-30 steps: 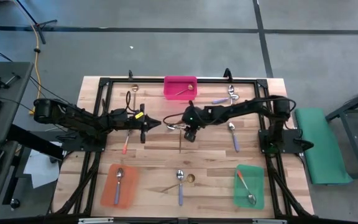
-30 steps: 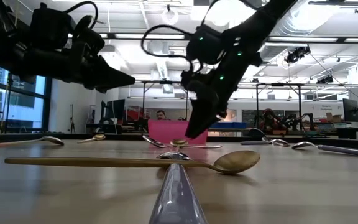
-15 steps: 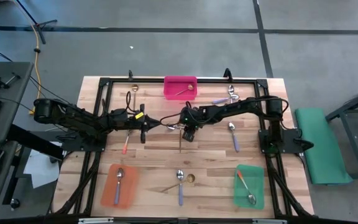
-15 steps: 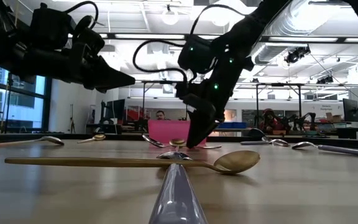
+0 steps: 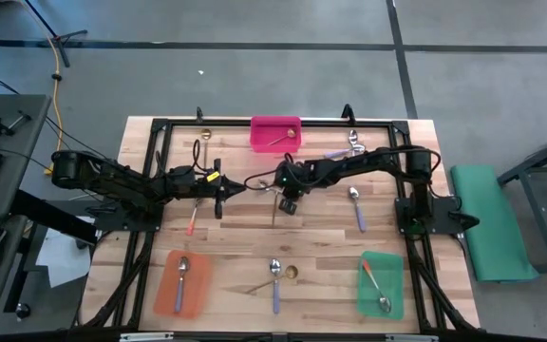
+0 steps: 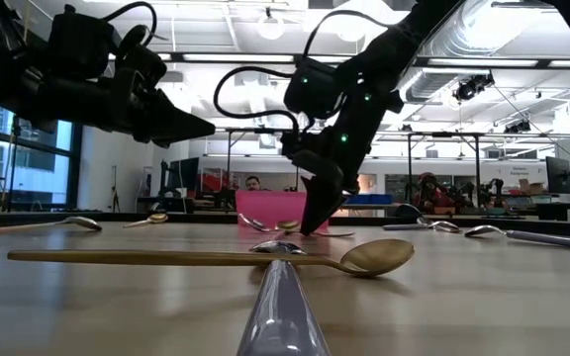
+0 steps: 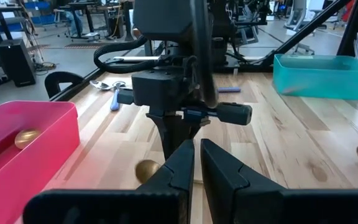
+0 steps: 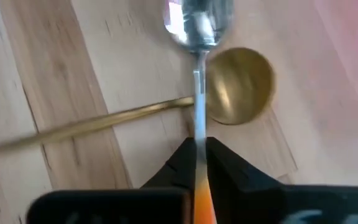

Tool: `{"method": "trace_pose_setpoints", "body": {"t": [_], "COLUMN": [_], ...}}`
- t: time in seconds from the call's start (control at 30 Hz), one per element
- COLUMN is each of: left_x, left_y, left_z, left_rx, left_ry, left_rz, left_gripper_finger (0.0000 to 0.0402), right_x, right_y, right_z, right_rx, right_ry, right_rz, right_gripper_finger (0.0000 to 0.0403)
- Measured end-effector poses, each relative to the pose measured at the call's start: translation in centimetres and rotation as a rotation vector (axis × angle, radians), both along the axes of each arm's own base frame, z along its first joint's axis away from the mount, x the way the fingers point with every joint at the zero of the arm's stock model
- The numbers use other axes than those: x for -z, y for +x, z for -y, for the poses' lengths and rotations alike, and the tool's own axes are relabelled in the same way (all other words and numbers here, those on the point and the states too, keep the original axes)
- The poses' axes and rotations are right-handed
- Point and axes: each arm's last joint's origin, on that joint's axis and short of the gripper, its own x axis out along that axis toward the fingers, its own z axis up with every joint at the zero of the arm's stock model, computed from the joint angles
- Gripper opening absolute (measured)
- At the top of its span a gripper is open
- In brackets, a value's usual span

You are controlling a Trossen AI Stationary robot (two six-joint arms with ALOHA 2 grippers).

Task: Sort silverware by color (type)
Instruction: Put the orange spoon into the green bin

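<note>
We find the right claw point(image 8: 199, 163) pinched on an orange-handled spoon point(image 8: 196, 74) at mid-bench, its bowl pointing away from the fingers and lying across a gold spoon point(image 8: 166, 106). The spoon's long axis runs in line with the claw, seemingly just above the bench point(image 5: 330, 223). The left claw point(image 5: 238, 189) waits close by, fingers narrow and empty.

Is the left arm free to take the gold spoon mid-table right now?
Probably not: the right tool, shut on an orange-handled spoon, sits right over the gold spoon, directly ahead of the left tool.
</note>
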Motion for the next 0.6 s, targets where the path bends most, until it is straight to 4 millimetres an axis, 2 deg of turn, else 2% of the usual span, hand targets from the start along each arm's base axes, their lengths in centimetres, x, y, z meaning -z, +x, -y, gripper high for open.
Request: {"method": "trace_pose_setpoints", "body": {"t": [0.2,0.37,0.6], "left_x": [0.0,0.0,0.0], "left_y": [0.0,0.0,0.0], "left_z": [0.0,0.0,0.0], "left_rx": [0.000,0.001,0.001], "left_ry": [0.001,0.007,0.006], "left_rz": [-0.001,-0.002,-0.003], "left_gripper_finger": [0.0019,0.0019,0.0019], "right_x": [-0.8,-2.7,-4.8], "right_y": [-0.4,-0.9,-2.2], "right_z": [-0.2,-0.4,-2.2], "right_rx": [-0.007,0.004,-0.012], "right_ry": [0.023,0.047,0.080], "right_rz": [0.005,0.035,-0.014], "right_gripper_finger": [0.0005,0.0002,0.0001]}}
